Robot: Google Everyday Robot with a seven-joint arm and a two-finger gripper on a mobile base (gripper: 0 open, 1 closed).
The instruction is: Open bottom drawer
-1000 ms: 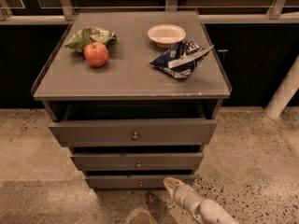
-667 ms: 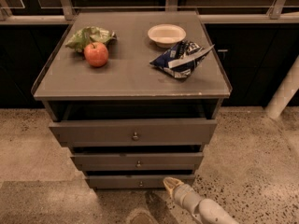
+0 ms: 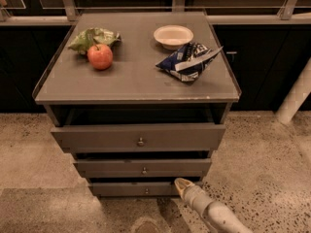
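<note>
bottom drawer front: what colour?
Grey-brown bottom drawer, with a small metal knob; only the camera view shows it. The tool sits by its right end.

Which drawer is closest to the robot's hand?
The bottom drawer, the slimmest one with the tiniest knob. The hand is at its right end; the other two sit higher.

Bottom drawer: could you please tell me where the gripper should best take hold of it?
Probably the small round knob at the centre of the bottom drawer's slim front, approached straight from the front: it is the only protruding part. The gripper sits low, just right of it.
</note>
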